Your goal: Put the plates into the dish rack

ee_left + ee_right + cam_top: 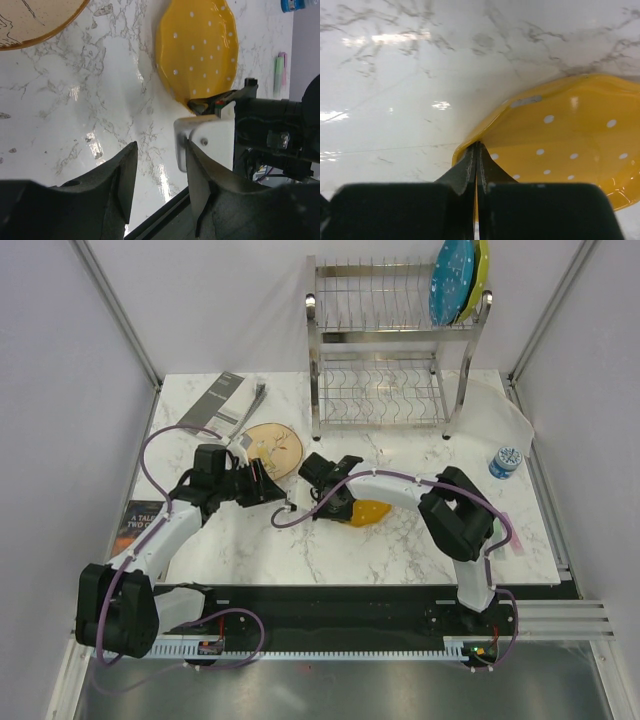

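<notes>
jaws of the left gripper (pixel 160 150) spread partway with nothing between, hovering over bare marble in front of the dish rack (pixel 380 340) and out past its left posts. tan plate (pixel 275 448) flat on the table just in front of the rack's left foot, untouched. right gripper (pixel 477 147) farther out in front of the rack's lower tier, fingers pressed tight together, tips set against the rim of the orange plate (pixel 560 135), touching it rather than pinching it as far as can be seen. judged step: prying that rim up off the marble. best done slowly, keeping the closed tips low and sliding under the scalloped edge, not shoving the plate away across the slick top. worth bringing the open left jaws in to take the raised rim or block the far side. risk of skidding or dropping flat again. then carry upright to a free slot left of the teal plate (pixel 450 282) and lime green plate (pixel 480 270), both standing at the right end of the rack's upper tier.
</notes>
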